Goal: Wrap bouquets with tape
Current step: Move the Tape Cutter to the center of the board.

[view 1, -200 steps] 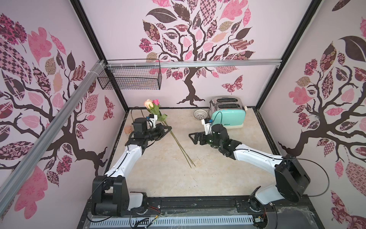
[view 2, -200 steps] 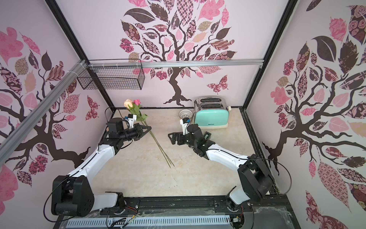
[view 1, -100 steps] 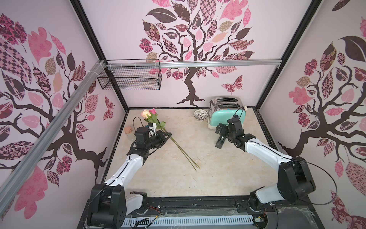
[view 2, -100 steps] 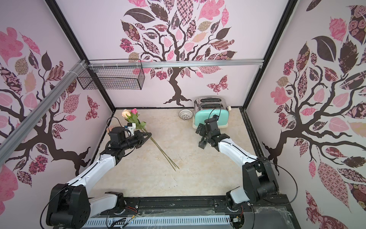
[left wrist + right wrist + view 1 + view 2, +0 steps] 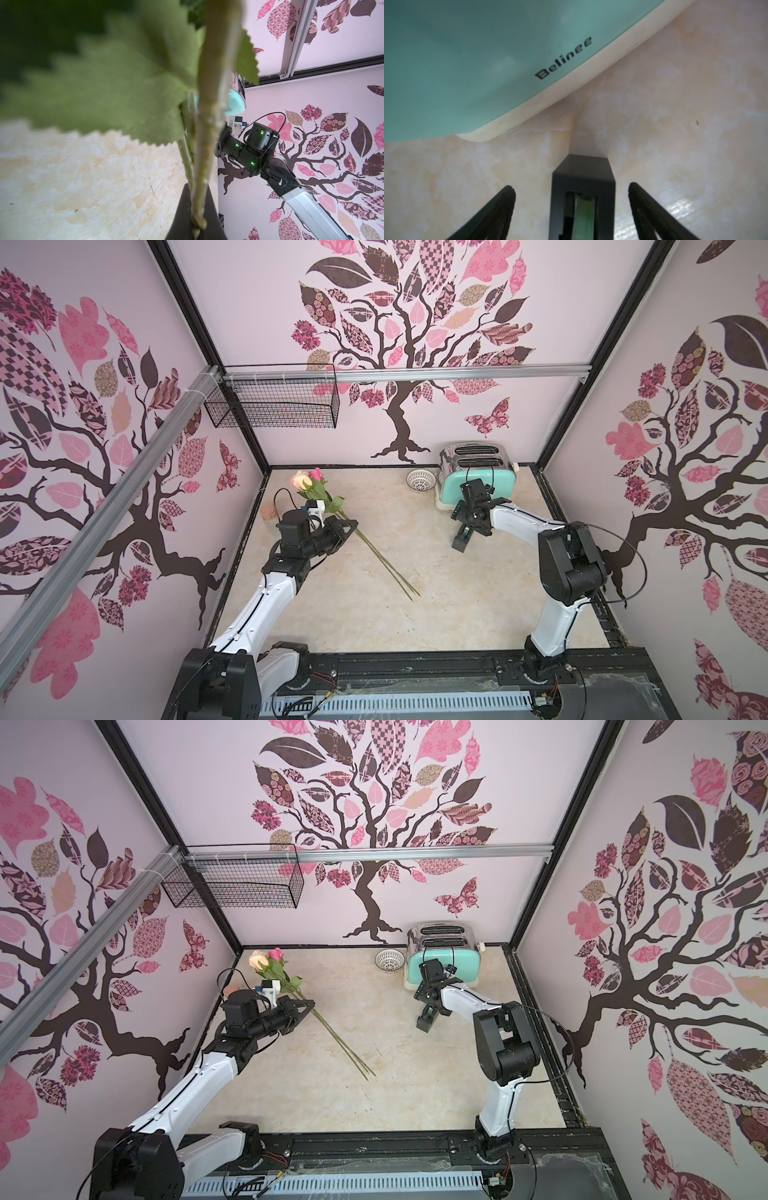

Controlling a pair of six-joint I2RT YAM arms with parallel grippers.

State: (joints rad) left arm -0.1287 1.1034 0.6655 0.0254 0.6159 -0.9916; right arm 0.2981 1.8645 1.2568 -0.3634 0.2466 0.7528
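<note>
The bouquets (image 5: 308, 481) (image 5: 266, 963) are pink and peach roses on long green stems; the flower heads are raised at the back left and the stem ends slant down to the table. My left gripper (image 5: 351, 526) (image 5: 309, 1006) is shut on the stems just below the leaves. Its wrist view shows the stems (image 5: 207, 128) pinched between the black fingers (image 5: 182, 209). The tape (image 5: 459, 542) (image 5: 424, 1022) (image 5: 583, 178), in a black dispenser, stands in front of the toaster. My right gripper (image 5: 471, 522) (image 5: 434, 1002) (image 5: 571, 185) is open astride it, with a gap on each side.
A mint toaster (image 5: 478, 485) (image 5: 467, 62) stands close behind the dispenser, with a small white basket (image 5: 420, 481) to its left. A cork-stoppered jar (image 5: 268, 512) sits by the left wall behind my left arm. A wire basket (image 5: 274, 402) hangs from the back rail.
My right arm has swung from the middle of the table to the toaster's front and now straddles the tape dispenser, jaws slightly narrower. My left arm has drawn the bouquets a little nearer and lower.
</note>
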